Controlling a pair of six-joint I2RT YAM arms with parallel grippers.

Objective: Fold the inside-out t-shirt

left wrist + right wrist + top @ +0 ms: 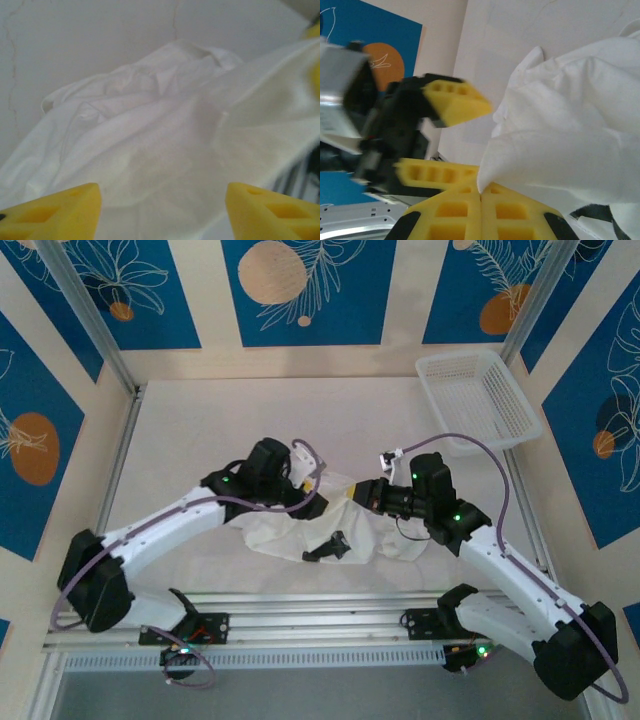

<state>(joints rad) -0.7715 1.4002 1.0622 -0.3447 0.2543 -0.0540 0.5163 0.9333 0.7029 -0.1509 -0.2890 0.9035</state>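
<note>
While the top view shows the inside-out t-shirt crumpled mid-frame on the white table, blue-patterned walls fill its top. Left wrist: my left gripper gapes toward the cloth. Right wrist: my right gripper pinches its edge, bottom centre.

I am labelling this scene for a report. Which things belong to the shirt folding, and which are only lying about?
Part of the job: inside-out t-shirt, left gripper open, right gripper shut on it.
Lying about: white mesh basket, far right corner.
</note>
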